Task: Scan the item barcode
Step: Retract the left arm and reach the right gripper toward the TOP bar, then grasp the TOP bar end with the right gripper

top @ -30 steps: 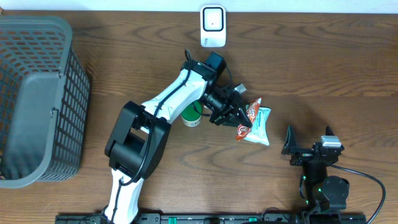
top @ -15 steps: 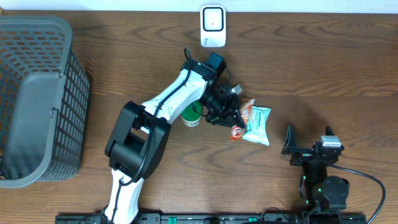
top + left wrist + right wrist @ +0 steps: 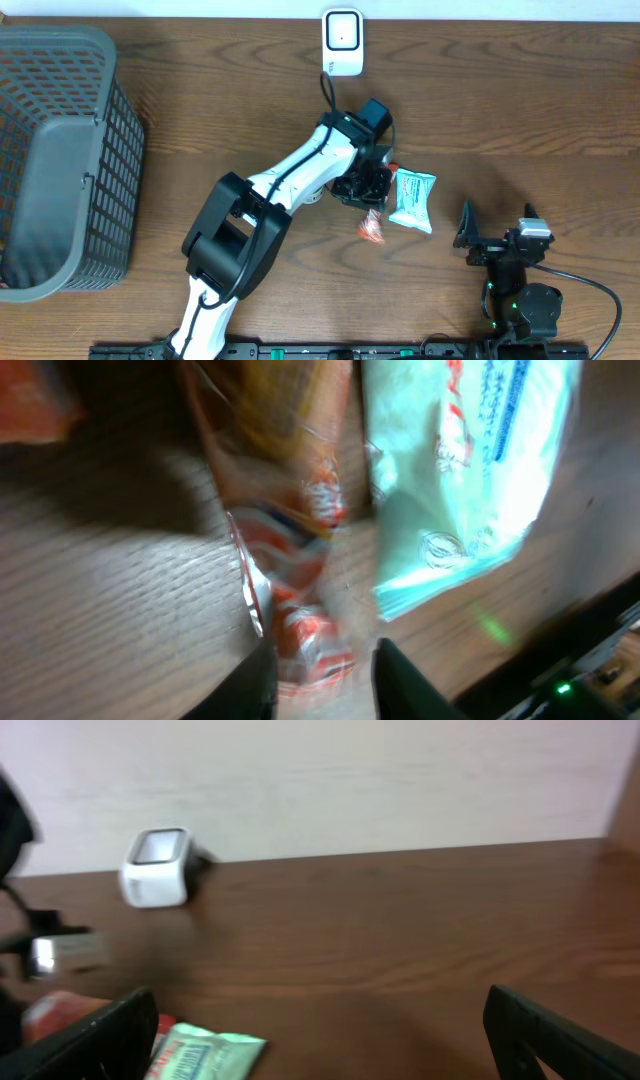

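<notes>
A red-orange snack packet (image 3: 372,228) lies on the wood table just in front of my left gripper (image 3: 368,195). In the left wrist view the packet (image 3: 300,560) is blurred and runs down between the two dark fingers. My left gripper (image 3: 325,680) has its jaws parted, with a gap beside the packet. A mint-green packet (image 3: 412,200) lies flat right of it (image 3: 460,480). The white scanner (image 3: 342,40) stands at the table's far edge. My right gripper (image 3: 497,238) rests open near the front right, facing the scanner (image 3: 155,870), and its jaws (image 3: 320,1040) hold nothing.
A grey mesh basket (image 3: 60,150) fills the left end of the table. The green packet (image 3: 205,1055) and a bit of the orange packet (image 3: 60,1015) show low left in the right wrist view. Bare wood lies between the packets and the scanner.
The left arm has come down and its jaws have parted. The red packet has slipped down onto the table in front of the gripper. The right arm has not moved.
</notes>
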